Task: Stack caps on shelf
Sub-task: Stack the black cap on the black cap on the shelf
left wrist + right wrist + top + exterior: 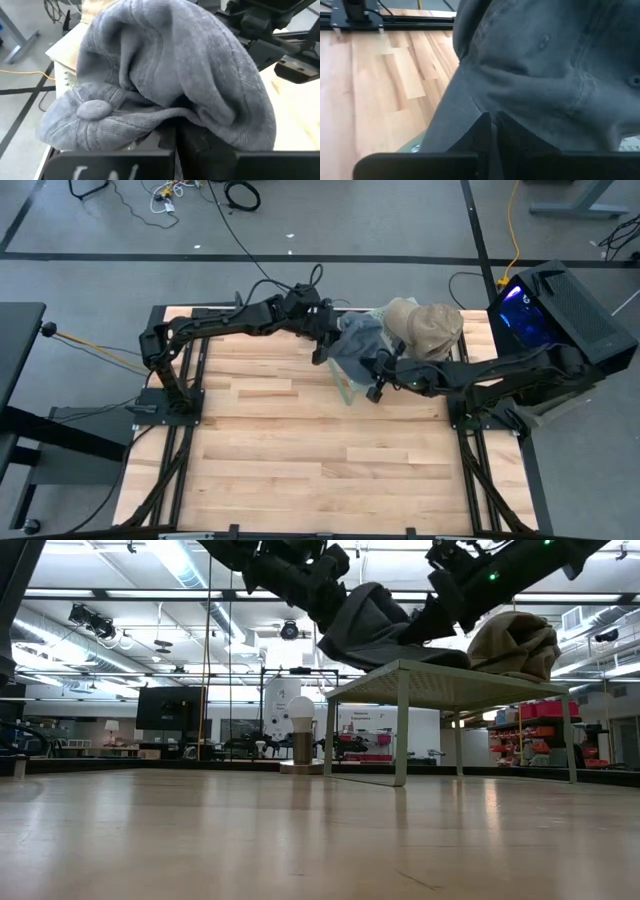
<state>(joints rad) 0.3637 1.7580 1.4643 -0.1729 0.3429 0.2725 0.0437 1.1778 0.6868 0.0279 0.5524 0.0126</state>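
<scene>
Desk [300, 470]: pale wooden butcher-block top, black frame rails along both sides.

Shelf [440, 680]: small pale green perforated metal panel on thin green legs, standing near the far edge of the desk, toward its right corner; mostly covered from above.

Blue-grey cap [358, 340]: soft slate-grey fabric baseball cap, crumpled, draped over the left part of the shelf top; in the low view [385, 625] its cloth bunches up above the panel, with the lower edge lying on it. Crown button and seams plain in the left wrist view [95, 109].

Tan caps [425, 328]: khaki fabric caps heaped on the right part of the shelf, touching the blue-grey cap; count not clear. Seen as a rounded tan mound in the low view [515, 645].

Left pincer [325, 332]: reaching in from the desk's left side, at the left edge of the blue-grey cap; fingers pressed close together with grey cloth bunched over them in its wrist view [175, 140], clenched on the blue-grey cap.

Right pincer [380, 375]: reaching in from the right side, at the near edge of the same cap; dark fingers [480, 132] nearly closed, grey fabric lying over them, clenched on the blue-grey cap.

Black box [555, 305]: dark case with a blue light, off the desk's far right corner.
</scene>
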